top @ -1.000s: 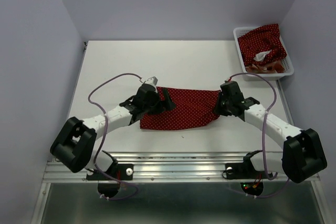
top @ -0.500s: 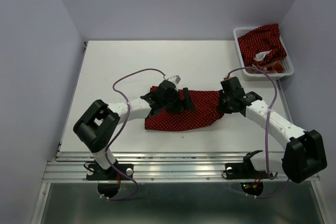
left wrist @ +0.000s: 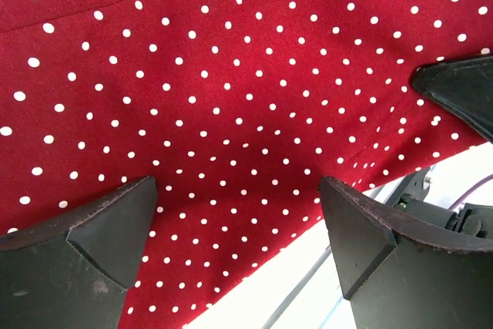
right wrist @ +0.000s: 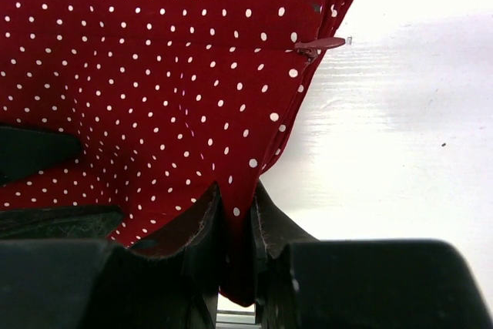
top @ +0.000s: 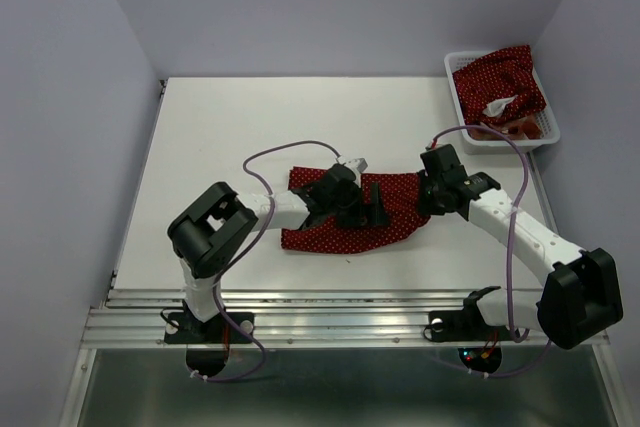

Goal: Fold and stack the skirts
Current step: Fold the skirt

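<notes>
Skirt in work: dark red polka-dot skirt [top: 330, 237], lying on the counter [top: 230, 127] just off centre toward 5 o'clock in the top view, long side running 9 to 3. Right claw [right wrist: 237, 209] is clenched on the skirt's 3 o'clock edge, with cloth pinched flat between the fingers and a small tab [right wrist: 320, 42] on the edge just beyond. Left claw [left wrist: 235, 190] is released, fingers spread wide, sitting low over the middle of the cloth with nothing in it; can't tell whether the tips touch the fabric. The other two aren't started: second polka-dot skirt [top: 505, 82] is heaped in the white basket [top: 456, 99] at 2 o'clock, and the plaid skirt [top: 503, 130] shows only as a sliver under it. My read: mid first fold, nothing stacked yet. To do it well, hold the right pinch as a fixed anchor with no tugging, or the whole piece slides toward 3. Left claw should drop straight down and close on the loose layer only, where it puckers between the tips — not on a full bunch. Lift just enough to clear, carry across, line edge on edge, then lay it down before letting go. Finish with a flat sweep along the crease. Risk: soft cloth drags and wrinkles under a low wrist.
</notes>
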You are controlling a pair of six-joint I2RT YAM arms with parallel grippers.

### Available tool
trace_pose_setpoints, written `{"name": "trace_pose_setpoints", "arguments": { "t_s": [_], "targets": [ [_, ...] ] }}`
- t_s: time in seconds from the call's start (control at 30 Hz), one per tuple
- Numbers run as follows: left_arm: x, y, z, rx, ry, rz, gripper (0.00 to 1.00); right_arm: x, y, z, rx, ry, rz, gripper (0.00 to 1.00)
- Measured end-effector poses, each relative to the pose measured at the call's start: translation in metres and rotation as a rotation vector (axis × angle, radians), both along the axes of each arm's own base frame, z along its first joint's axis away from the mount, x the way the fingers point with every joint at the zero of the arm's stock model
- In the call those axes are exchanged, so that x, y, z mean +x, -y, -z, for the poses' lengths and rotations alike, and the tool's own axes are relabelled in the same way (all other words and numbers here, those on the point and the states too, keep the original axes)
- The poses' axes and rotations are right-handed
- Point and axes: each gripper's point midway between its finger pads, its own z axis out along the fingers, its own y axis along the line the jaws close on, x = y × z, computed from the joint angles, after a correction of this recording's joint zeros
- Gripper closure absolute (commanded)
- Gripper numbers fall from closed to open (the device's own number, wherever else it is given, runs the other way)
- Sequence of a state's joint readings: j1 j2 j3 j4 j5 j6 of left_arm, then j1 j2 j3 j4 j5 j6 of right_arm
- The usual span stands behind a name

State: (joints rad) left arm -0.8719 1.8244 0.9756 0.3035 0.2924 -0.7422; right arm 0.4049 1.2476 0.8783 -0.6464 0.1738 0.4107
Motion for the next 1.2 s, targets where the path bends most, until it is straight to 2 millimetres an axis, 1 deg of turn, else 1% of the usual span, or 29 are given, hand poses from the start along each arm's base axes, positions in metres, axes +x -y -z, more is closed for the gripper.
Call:
{"name": "trace_pose_setpoints", "arguments": {
  "t_s": [0.17, 0.23, 0.27, 0.37, 0.43, 0.47, 0.5, 0.53, 0.57, 0.6, 0.63, 0.67, 0.73, 0.77, 0.83, 0.87, 0.93, 0.97, 1.03, 1.07, 1.1, 1.17, 1.2],
  "targets": [
    [0.000, -0.002, 0.000, 0.013, 0.004, -0.010, 0.01, 0.000, 0.002, -0.002, -0.013, 0.000, -0.006, 0.91],
    [0.001, -0.009, -0.002, 0.044, 0.013, -0.030, 0.01, 0.001, 0.002, -0.005, -0.016, 0.005, -0.008, 0.91],
    [0.003, -0.014, -0.007, 0.061, 0.025, -0.047, 0.01, 0.002, 0.002, -0.007, -0.020, 0.006, -0.010, 0.91],
    [0.009, -0.028, -0.031, 0.079, 0.080, -0.103, 0.01, 0.004, 0.003, -0.011, -0.026, 0.011, -0.014, 0.90],
    [0.017, -0.041, -0.061, 0.066, 0.134, -0.157, 0.01, 0.005, 0.003, -0.012, -0.029, 0.013, -0.016, 0.90],
    [0.021, -0.047, -0.070, 0.061, 0.157, -0.184, 0.01, 0.005, 0.003, -0.013, -0.032, 0.010, -0.018, 0.90],
    [0.025, -0.056, -0.081, 0.057, 0.178, -0.215, 0.01, 0.005, 0.003, -0.012, -0.036, 0.007, -0.021, 0.90],
    [0.030, -0.070, -0.090, 0.056, 0.201, -0.259, 0.01, 0.005, 0.003, -0.012, -0.040, 0.001, -0.023, 0.90],
    [0.033, -0.079, -0.093, 0.059, 0.212, -0.286, 0.01, 0.004, 0.003, -0.011, -0.043, -0.004, -0.025, 0.90],
    [0.036, -0.099, -0.093, 0.076, 0.216, -0.333, 0.01, 0.005, 0.003, -0.009, -0.047, -0.011, -0.028, 0.90],
    [0.037, -0.110, -0.090, 0.091, 0.214, -0.359, 0.01, 0.005, 0.004, -0.008, -0.051, -0.016, -0.029, 0.90],
    [0.039, -0.127, -0.084, 0.107, 0.207, -0.395, 0.01, 0.005, 0.004, -0.007, -0.055, -0.023, -0.031, 0.90],
    [0.040, -0.164, -0.062, 0.169, 0.168, -0.474, 0.01, 0.005, 0.004, -0.007, -0.061, -0.029, -0.034, 0.90],
    [0.040, -0.179, -0.051, 0.195, 0.146, -0.505, 0.01, 0.005, 0.004, -0.006, -0.063, -0.033, -0.035, 0.90],
    [0.034, -0.205, -0.027, 0.259, 0.093, -0.556, 0.01, 0.006, 0.004, -0.006, -0.067, -0.037, -0.037, 0.90],
    [0.028, -0.214, -0.015, 0.291, 0.063, -0.565, 0.01, 0.006, 0.004, -0.006, -0.068, -0.040, -0.038, 0.90],
    [0.022, -0.222, -0.004, 0.320, 0.036, -0.569, 0.01, 0.007, 0.003, -0.007, -0.070, -0.042, -0.040, 0.90],
    [0.020, -0.223, -0.002, 0.326, 0.030, -0.569, 0.01, 0.008, 0.003, -0.008, -0.072, -0.042, -0.043, 0.90],
    [0.021, -0.224, 0.002, 0.334, 0.020, -0.570, 0.12, 0.010, 0.003, -0.008, -0.074, -0.043, -0.047, 0.90],
    [0.020, -0.223, 0.004, 0.336, 0.013, -0.565, 0.17, 0.010, 0.003, -0.008, -0.075, -0.044, -0.047, 0.90],
    [0.020, -0.222, 0.007, 0.337, 0.007, -0.560, 0.32, 0.011, 0.002, -0.008, -0.076, -0.045, -0.048, 0.90],
    [0.021, -0.219, 0.013, 0.334, -0.010, -0.548, 0.44, 0.011, 0.002, -0.009, -0.077, -0.046, -0.052, 0.90],
    [0.021, -0.216, 0.017, 0.329, -0.023, -0.533, 0.56, 0.012, 0.001, -0.009, -0.078, -0.045, -0.056, 0.90]
  ]
}}
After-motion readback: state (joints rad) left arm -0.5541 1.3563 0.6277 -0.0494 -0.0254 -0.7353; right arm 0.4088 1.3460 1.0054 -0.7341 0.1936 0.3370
